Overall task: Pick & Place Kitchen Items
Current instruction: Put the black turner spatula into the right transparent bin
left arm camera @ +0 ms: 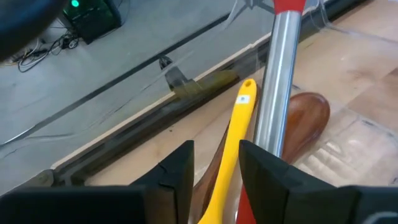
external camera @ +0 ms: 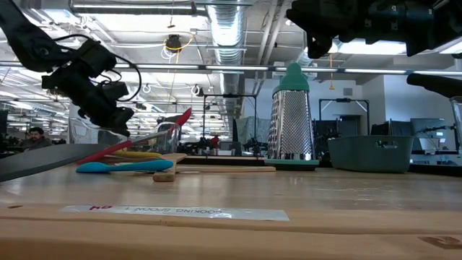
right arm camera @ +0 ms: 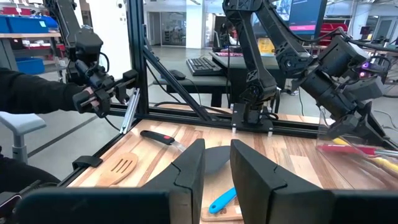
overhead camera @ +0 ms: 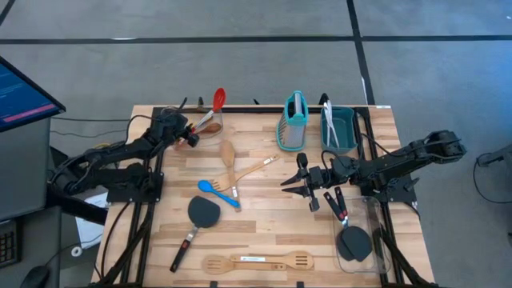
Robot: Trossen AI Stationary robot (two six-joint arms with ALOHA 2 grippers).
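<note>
Bare table (overhead camera: 264,200) mid; box grater (overhead camera: 293,124), teal bin (overhead camera: 342,128) block far edge.

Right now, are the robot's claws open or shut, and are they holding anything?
Left claw: open over the yellow spoon, holding nothing.
Right claw: open, holding nothing.

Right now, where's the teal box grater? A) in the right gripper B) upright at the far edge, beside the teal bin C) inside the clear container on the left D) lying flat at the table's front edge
B: the teal box grater stands upright on the far side of the table, just left of the teal bin; the low view shows it standing free of either gripper.
</note>
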